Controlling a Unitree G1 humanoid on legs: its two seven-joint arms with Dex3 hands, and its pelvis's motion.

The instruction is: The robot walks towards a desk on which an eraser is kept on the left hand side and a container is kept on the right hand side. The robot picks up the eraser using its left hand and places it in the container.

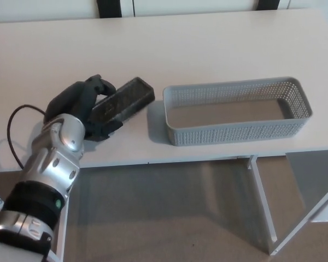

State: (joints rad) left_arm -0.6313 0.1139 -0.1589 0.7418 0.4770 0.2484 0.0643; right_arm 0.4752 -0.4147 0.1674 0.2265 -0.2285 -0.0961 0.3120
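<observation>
Grasping the eraser (122, 100) is the step in hand: the left hand (86, 106) has its black fingers (101, 85) wrapped over the near end of the dark rectangular block, with another digit under it. The eraser's far end points toward the container (238, 111) and appears tilted up off the desk (208, 43), though full clearance cannot be confirmed.

Procedure, as judged from this view:
1. Confirm the grip is firm before moving; only one end of the eraser is held, so it could pivot or slip.
2. Raise the eraser above the container's near-left rim, which lies just beside the eraser's free end.
3. Carry it rightward over the open interior, then lower and release.
4. Avoid striking the perforated wall, since the light basket would likely slide.

Inventory, left to right:
- Left hand: one, clenched on the eraser.
- Eraser: one.
- Container: one, grey, perforated, empty.
- Desk: one, white.
- Right hand: none visible.
</observation>
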